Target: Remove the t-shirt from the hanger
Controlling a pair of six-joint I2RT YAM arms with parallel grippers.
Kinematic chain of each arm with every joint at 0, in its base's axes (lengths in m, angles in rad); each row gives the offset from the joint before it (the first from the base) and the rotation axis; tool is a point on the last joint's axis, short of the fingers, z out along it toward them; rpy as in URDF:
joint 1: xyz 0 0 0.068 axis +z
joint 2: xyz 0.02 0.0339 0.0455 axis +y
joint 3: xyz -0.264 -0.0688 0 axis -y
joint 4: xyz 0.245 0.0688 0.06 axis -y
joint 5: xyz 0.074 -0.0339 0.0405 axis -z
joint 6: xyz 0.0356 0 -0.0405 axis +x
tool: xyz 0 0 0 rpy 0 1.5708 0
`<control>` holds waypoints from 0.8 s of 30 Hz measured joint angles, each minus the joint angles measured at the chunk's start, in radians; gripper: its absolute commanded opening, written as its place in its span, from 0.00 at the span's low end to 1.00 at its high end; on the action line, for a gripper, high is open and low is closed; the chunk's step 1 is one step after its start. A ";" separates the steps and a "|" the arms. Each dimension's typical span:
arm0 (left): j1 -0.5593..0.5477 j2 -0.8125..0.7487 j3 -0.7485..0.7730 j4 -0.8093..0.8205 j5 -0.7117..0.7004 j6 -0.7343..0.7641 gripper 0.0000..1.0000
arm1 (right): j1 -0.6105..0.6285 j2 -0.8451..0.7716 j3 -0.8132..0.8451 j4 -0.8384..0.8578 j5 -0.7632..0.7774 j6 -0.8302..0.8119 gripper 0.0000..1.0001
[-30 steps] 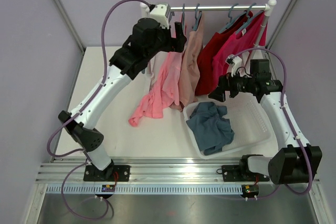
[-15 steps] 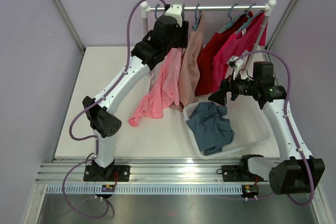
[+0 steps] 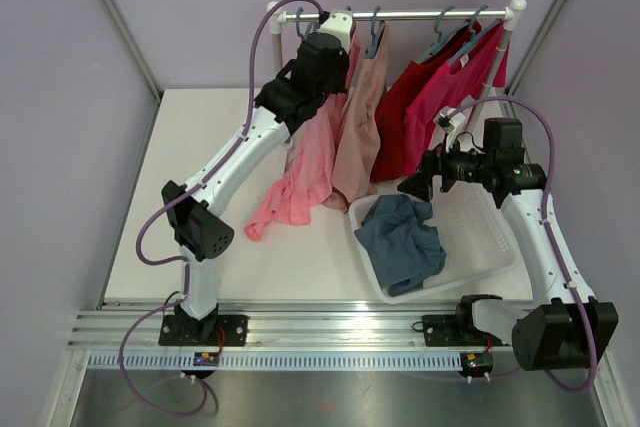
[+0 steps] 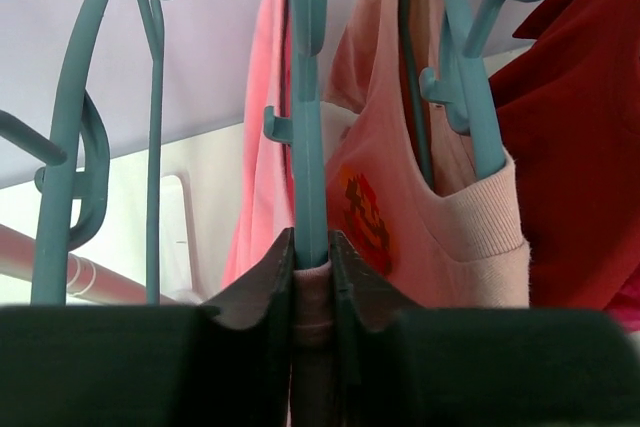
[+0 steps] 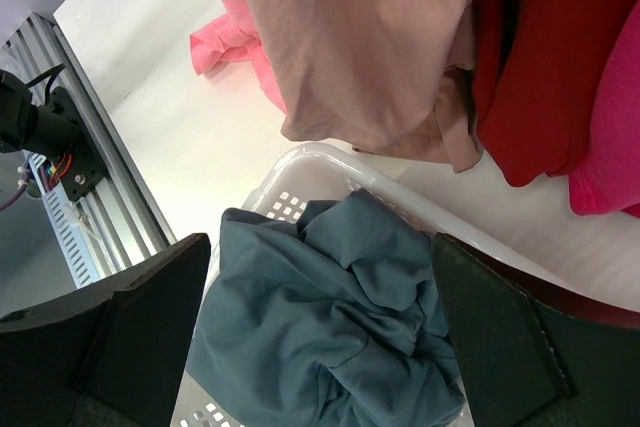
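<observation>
A bright pink t-shirt (image 3: 300,172) and a dusty pink t-shirt (image 3: 355,137) hang from teal hangers on the rail (image 3: 420,15). My left gripper (image 3: 338,35) is up at the rail. In the left wrist view the left gripper (image 4: 312,247) is shut on a fold of pale pink t-shirt cloth, with the teal hanger (image 4: 305,147) pinched at its tips. The dusty pink t-shirt (image 4: 400,237) with a printed collar label hangs just right of it. My right gripper (image 3: 415,185) (image 5: 320,247) stands open above the basket, holding nothing.
A white basket (image 3: 480,237) (image 5: 330,157) at the right holds a crumpled blue-grey shirt (image 3: 400,242) (image 5: 330,327). Red and magenta shirts (image 3: 430,97) hang at the rail's right end. Bare teal hangers (image 4: 80,147) hang left of my left gripper.
My left arm reached right along the rail and its gripper went from open to shut on the pink cloth and hanger. The right arm rose slightly at first, then stayed still and open.
</observation>
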 measured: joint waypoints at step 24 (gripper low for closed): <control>0.000 -0.160 -0.161 0.106 0.027 0.026 0.00 | -0.033 0.000 -0.010 0.000 -0.028 -0.005 0.99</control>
